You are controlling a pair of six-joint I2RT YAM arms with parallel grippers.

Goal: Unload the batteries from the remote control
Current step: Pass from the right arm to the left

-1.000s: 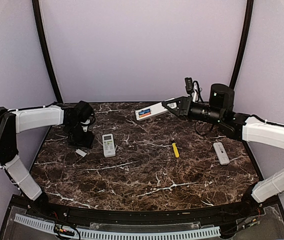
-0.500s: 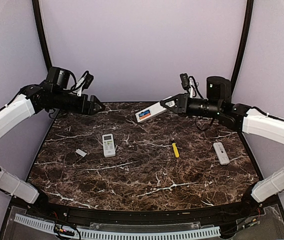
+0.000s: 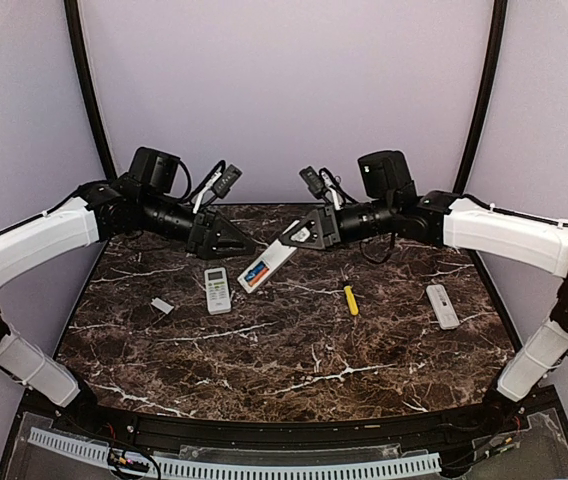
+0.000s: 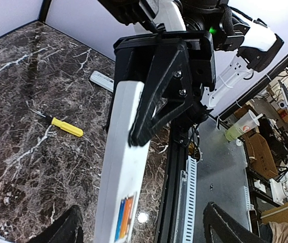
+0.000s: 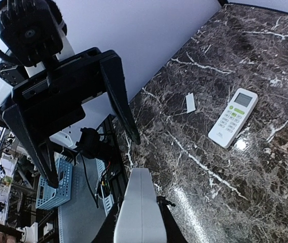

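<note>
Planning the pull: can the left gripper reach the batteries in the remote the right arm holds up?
Probably yes. The right gripper clamps one end of the remote, leaving the batteries near its free end exposed; the left gripper is open, facing them, nothing between.

On my left wrist camera, the right end effector is clamped on a white remote that slants toward me. Orange and blue batteries show at its near end. My left end effector has its fingers spread wide, clear of it. A yellow-handled screwdriver and a second remote lie on the marble surface.
</note>
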